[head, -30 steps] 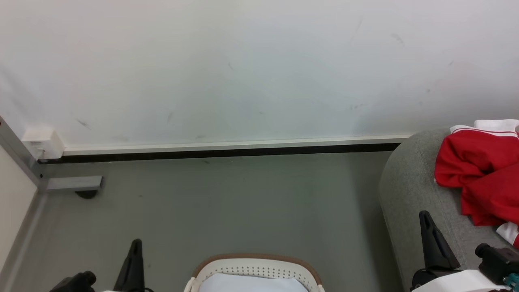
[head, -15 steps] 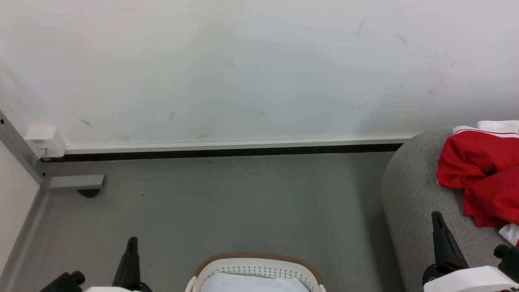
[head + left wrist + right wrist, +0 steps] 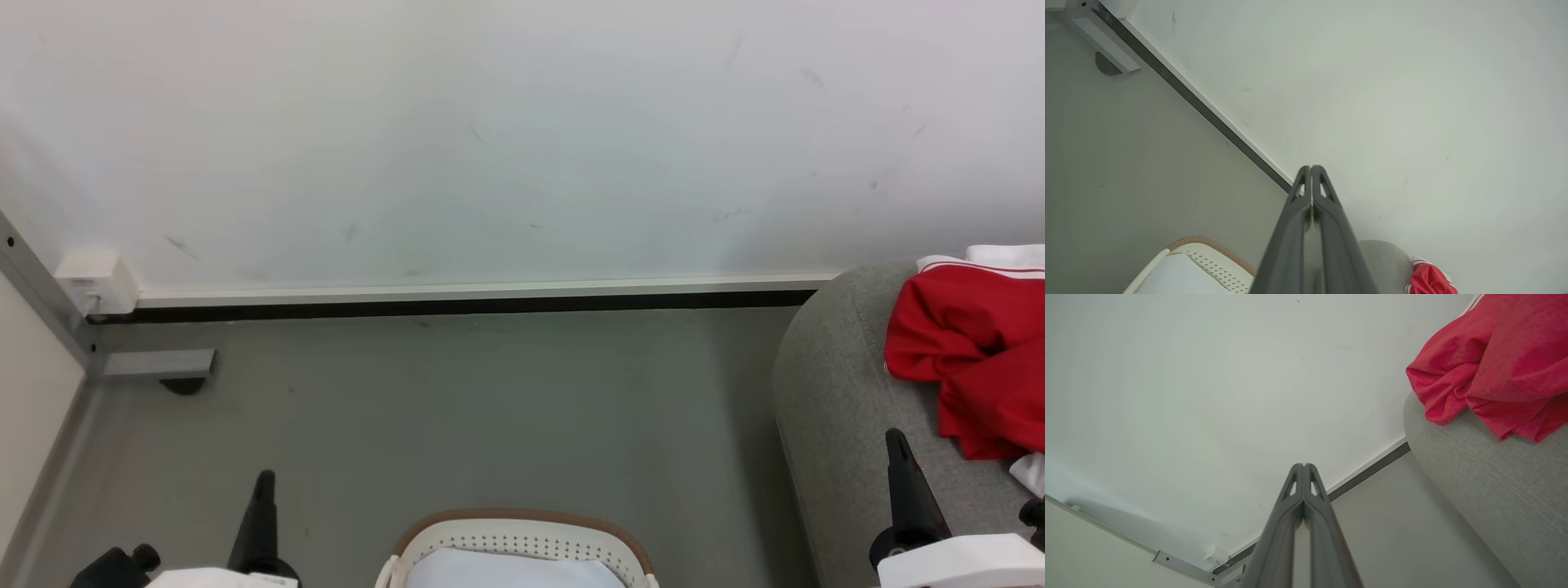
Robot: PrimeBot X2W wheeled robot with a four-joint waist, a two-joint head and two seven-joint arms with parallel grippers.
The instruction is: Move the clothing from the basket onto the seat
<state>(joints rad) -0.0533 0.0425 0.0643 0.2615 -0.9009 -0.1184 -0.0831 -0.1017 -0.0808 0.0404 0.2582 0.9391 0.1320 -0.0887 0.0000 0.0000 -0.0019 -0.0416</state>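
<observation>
The red clothing [image 3: 971,351] lies bunched on the grey seat [image 3: 833,384] at the right, its white striped collar at the back; the right wrist view has the clothing [image 3: 1490,363] on the seat [image 3: 1486,465] too. The cream basket [image 3: 522,539] with brown rim sits at the bottom centre, showing pale lining and no red fabric. My left gripper [image 3: 264,478] is shut and empty, left of the basket. My right gripper [image 3: 896,437] is shut and empty, over the seat's front, just left of the clothing. Both wrist views show the fingers pressed together: left gripper [image 3: 1311,167], right gripper [image 3: 1303,465].
A white wall with a dark baseboard [image 3: 457,306] runs across the back. A grey metal frame leg [image 3: 155,363] and a small white box [image 3: 94,282] stand at the far left. Grey floor [image 3: 490,408] spreads between basket and wall.
The left gripper has stayed about where it was. The right one slid right along the seat. The view shifted slightly.
</observation>
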